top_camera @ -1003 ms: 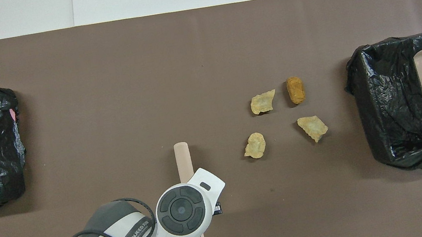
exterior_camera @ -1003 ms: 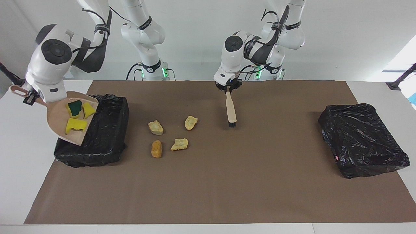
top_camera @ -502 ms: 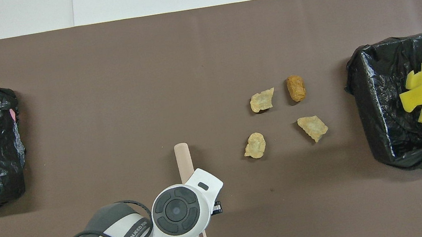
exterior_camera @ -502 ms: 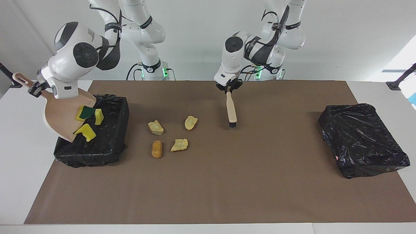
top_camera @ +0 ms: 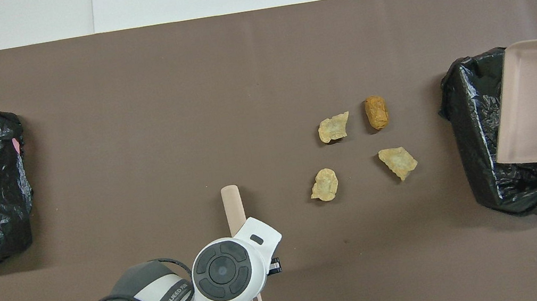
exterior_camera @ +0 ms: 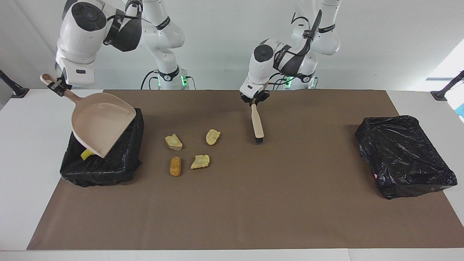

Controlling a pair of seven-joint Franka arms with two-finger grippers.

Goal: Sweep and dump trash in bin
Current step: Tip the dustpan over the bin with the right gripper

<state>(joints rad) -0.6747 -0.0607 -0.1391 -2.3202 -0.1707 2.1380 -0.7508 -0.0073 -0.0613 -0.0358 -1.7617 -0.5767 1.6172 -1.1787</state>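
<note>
Brown mat (exterior_camera: 253, 203): right claw (exterior_camera: 58, 87) grips dustpan (exterior_camera: 99, 125) over bin (exterior_camera: 119, 163); left claw (exterior_camera: 255, 99) grips brush (exterior_camera: 257, 123).

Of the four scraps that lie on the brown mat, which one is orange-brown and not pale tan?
The oval lump, farthest from the robots among the four, beside a tan chunk. It is smooth and orange-brown; the other three are pale and crumbly.

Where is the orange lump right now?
The orange lump lies on the brown mat, beside the tan chunks, between the brush and the bin at the right arm's end.
</note>
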